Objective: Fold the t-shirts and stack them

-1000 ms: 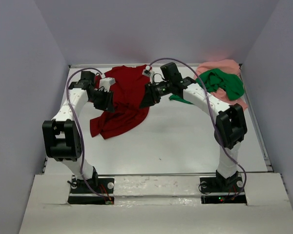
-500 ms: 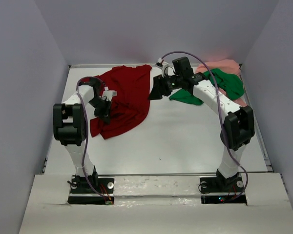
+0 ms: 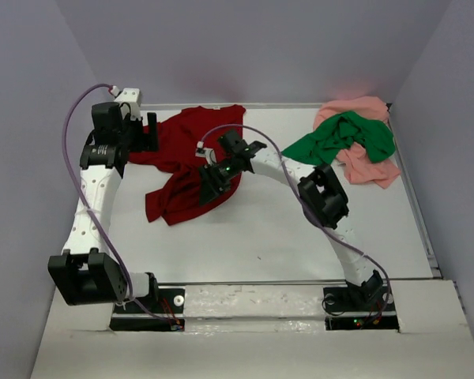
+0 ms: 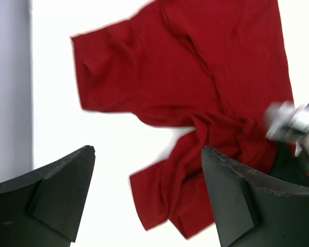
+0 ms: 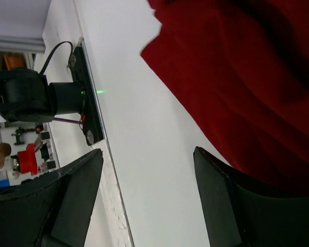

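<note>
Dark red cloth t-shirt [image 3: 193, 162] crumpled far left; both arms stretched over it; left gripper [image 4: 148, 150], right gripper [image 5: 148, 152] wide, empty; white table [image 3: 300, 229].

Far left: dark red t-shirt [image 3: 182, 142], unfolded, far part spread fairly flat, near part bunched into wrinkles. Far right corner: bright green t-shirt [image 3: 344, 136], crumpled, lying partly on top of pale salmon pink t-shirt [image 3: 373, 170], likewise rumpled.

Top camera looks down from behind; 2 close wrist cameras share the red t-shirt [image 3: 182, 134].
</note>
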